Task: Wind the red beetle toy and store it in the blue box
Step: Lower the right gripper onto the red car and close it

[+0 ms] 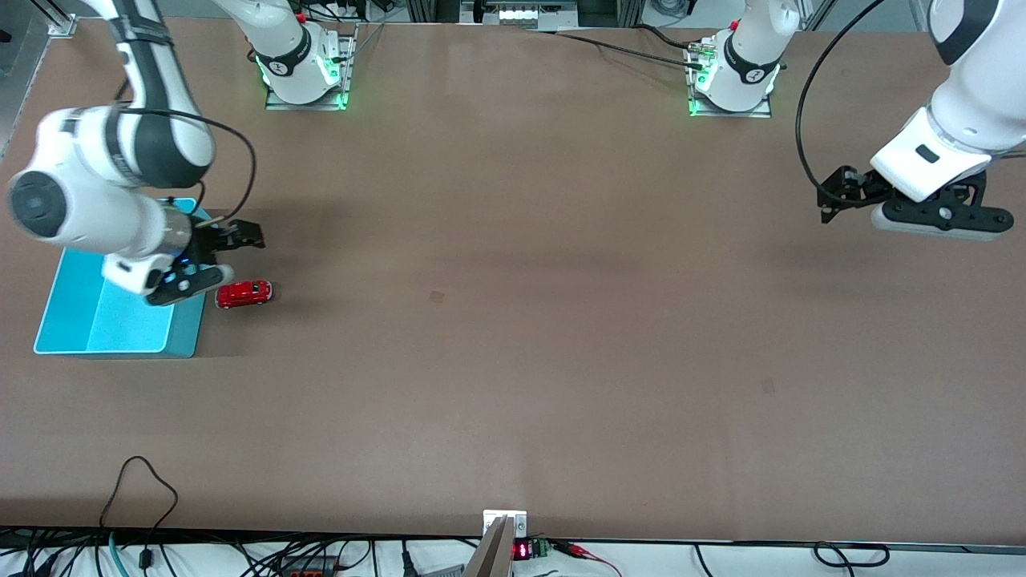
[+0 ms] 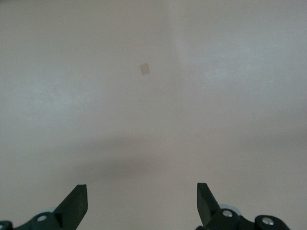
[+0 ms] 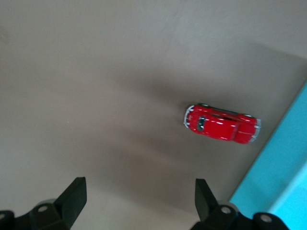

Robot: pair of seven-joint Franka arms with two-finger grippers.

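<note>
The red beetle toy point(image 1: 244, 293) point(image 3: 222, 125) stands on its wheels on the brown table, just outside the blue box point(image 1: 80, 320) point(image 3: 283, 177), on the side toward the left arm's end. My right gripper point(image 1: 196, 282) point(image 3: 139, 196) hangs above the box's edge beside the toy. It is open and empty, and the toy lies ahead of its fingertips, not between them. The box's floor shows nothing where it is not hidden by the right arm. My left gripper point(image 1: 938, 220) point(image 2: 142, 203) waits open and empty over bare table at the left arm's end.
Two small darker patches mark the tabletop, one near the middle point(image 1: 437, 296) point(image 2: 144, 68) and one nearer the front camera point(image 1: 768, 386). A black cable loop point(image 1: 140, 489) lies near the front edge. The arm bases point(image 1: 304, 72) point(image 1: 733, 76) stand along the back.
</note>
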